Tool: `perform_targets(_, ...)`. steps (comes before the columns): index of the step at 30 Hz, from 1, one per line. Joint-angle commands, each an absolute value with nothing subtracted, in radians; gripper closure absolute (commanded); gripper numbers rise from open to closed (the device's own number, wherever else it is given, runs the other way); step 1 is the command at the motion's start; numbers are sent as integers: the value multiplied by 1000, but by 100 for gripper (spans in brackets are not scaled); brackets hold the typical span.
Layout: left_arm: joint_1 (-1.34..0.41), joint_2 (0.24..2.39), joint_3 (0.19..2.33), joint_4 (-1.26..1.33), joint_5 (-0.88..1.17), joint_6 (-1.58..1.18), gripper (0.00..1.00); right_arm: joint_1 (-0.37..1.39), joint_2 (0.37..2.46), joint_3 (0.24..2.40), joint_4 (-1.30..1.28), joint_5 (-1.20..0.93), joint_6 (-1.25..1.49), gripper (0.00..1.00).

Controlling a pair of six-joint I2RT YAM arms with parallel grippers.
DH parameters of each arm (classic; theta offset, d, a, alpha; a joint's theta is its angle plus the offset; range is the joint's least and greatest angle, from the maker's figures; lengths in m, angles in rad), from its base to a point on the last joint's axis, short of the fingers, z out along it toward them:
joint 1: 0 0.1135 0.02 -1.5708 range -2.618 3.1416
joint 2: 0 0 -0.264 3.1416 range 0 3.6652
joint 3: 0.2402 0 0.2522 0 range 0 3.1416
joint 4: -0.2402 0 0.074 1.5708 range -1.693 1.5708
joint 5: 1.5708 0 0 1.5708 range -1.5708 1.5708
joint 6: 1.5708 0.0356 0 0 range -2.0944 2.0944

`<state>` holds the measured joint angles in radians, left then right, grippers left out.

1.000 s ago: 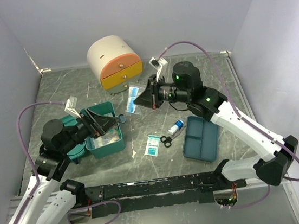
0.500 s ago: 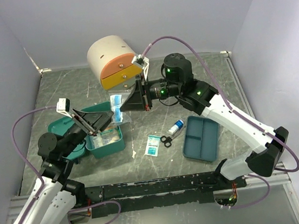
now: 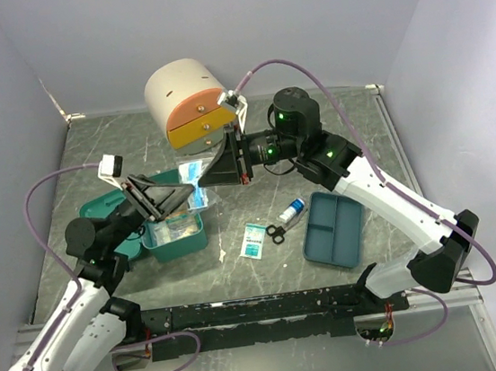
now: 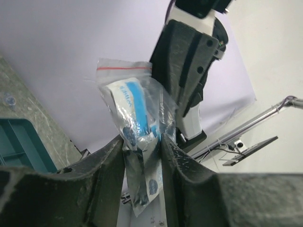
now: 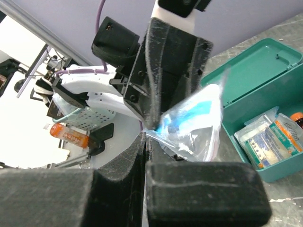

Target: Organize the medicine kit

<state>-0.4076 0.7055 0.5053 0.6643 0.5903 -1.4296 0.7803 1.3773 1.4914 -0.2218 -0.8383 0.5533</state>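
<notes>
My left jaws and my right jaws meet in the air high above the desk. Both are pinched narrow on the same clear plastic bag (image 3: pixel 194 175), which has a blue-printed packet inside. In my left wrist view the bag stands up between my two fingers (image 4: pixel 102 172), which press it from either side. In my right wrist view my jaws are closed tight on the bag's edge.

The kit sits open on the desk (image 3: pixel 358 127) with its lid laid back to its left and a few packets (image 5: pixel 265 139) in its base. To the right of the kit lie a small sachet (image 3: pixel 254 239), scissors (image 3: pixel 276 233), a little bottle (image 3: pixel 293 209) and a dark-blue tray (image 3: pixel 344 232). Behind the kit stands a cream cabinet (image 3: pixel 184 94).
</notes>
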Motion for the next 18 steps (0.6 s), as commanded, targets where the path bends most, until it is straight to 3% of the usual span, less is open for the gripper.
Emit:
perform_targets(1,-408,636,447,726,615,-1410,58,784,1373,1469,-204,-806,549,100)
perform_targets(8,-408,617,442,706,601,-1390,83,784,1372,1433,-214,-784,542,100)
perform_targets(13,-408,600,544,349,572,-1180,85,771,1370,1423,-326,-662,511,57)
perform_targets(15,-407,595,608,134,525,-1059,85,756,1355,1398,-356,-578,510,48)
perform_targets(18,-407,615,722,-209,381,-883,85,741,1330,1369,-396,-415,511,45)
